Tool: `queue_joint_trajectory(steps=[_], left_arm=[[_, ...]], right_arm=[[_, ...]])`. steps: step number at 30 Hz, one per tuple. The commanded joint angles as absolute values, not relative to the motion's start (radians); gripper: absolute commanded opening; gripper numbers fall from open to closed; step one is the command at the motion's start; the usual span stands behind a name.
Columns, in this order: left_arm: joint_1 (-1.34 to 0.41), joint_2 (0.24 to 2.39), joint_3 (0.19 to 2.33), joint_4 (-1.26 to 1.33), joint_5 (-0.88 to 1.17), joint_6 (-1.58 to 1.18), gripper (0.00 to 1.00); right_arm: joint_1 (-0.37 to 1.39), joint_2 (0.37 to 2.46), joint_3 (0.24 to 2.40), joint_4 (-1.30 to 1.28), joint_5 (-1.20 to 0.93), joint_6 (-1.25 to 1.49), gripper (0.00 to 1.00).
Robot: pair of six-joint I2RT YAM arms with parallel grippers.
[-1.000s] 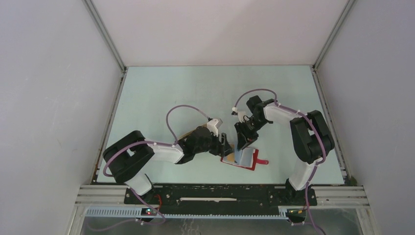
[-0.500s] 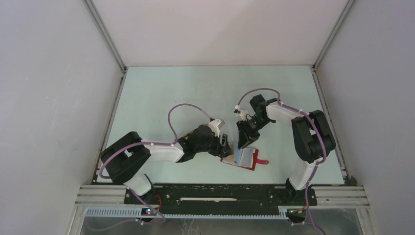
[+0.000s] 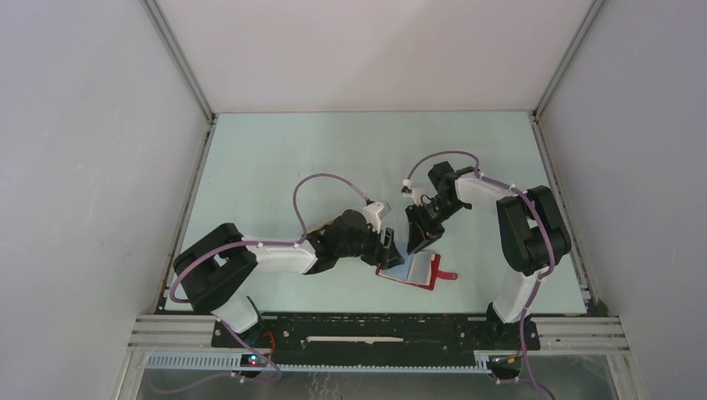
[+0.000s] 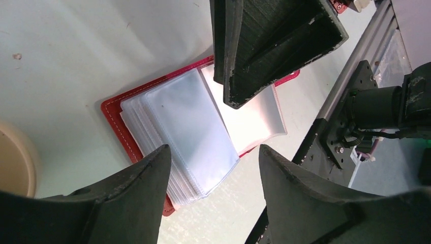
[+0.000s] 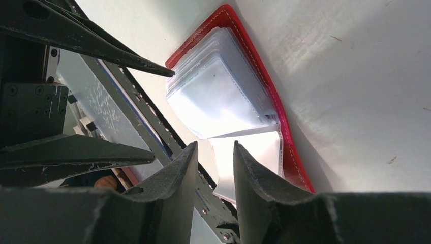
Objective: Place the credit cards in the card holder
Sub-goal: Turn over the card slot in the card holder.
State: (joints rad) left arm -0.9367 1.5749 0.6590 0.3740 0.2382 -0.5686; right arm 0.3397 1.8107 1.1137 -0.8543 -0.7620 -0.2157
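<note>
Card holder (image 5: 223, 96) lies open, at least one card already sleeved, loading under way; my left gripper (image 4: 213, 152) gapes empty, right gripper (image 5: 214, 147) barely parted, hold unclear.

A pale green table (image 3: 275, 158) is spreading out under the left fingers (image 4: 127, 193) and the right fingers (image 5: 152, 203). A beige tray (image 4: 14, 170) is peeking in just beside one left finger. A small brown speck (image 4: 18, 56) is lying on the table ahead of that finger. A metal rail (image 4: 368, 51) is running beyond the other left finger. White walls (image 3: 375, 50) are standing well away from all the fingers.
</note>
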Motion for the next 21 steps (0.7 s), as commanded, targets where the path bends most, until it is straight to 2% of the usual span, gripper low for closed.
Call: queue_joint_trajectory(steps=[1,6,10,17,21], left_arm=[[-0.939,1.575,0.702,0.409,0.258,-0.576,0.69],[-0.940,1.534,0.677,0.405,0.223,-0.579,0.69],[-0.939,1.528,0.649,0.439,0.226,-0.609,0.63],[-0.939,1.547,0.635,0.494,0.259,-0.654,0.54],[-0.939,1.579,0.641,0.493,0.257,-0.673,0.54]], right_arm=[[0.312,1.807,1.121,-0.875,-0.795,-0.245,0.40],[0.276,1.793,1.138,-0.933,-0.875,-0.337,0.40],[0.251,1.807,1.151,-0.988,-0.935,-0.414,0.41],[0.250,1.835,1.154,-0.987,-0.920,-0.413,0.40],[0.249,1.846,1.154,-0.984,-0.906,-0.409,0.40]])
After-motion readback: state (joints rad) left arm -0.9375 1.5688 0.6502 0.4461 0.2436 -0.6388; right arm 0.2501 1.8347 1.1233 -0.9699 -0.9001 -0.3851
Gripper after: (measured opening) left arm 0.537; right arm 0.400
